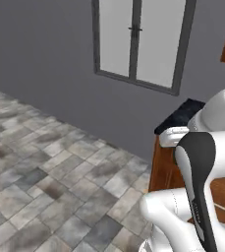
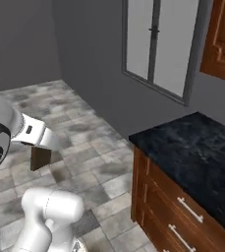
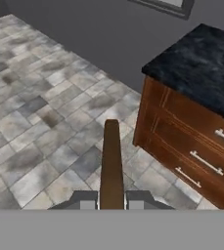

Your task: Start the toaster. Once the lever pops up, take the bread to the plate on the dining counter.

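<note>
My pincer (image 3: 111, 202) is clamped shut on the thin dark brown bread slice (image 3: 111, 161), held edge-on above the tiled floor (image 3: 30, 122), beside the black marbled worktop (image 3: 201, 68), apparently for carrying.

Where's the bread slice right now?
The bread is pinched edge-on in the claw, held over the tiled floor left of the black-topped wooden cabinet in the hand view.
</note>
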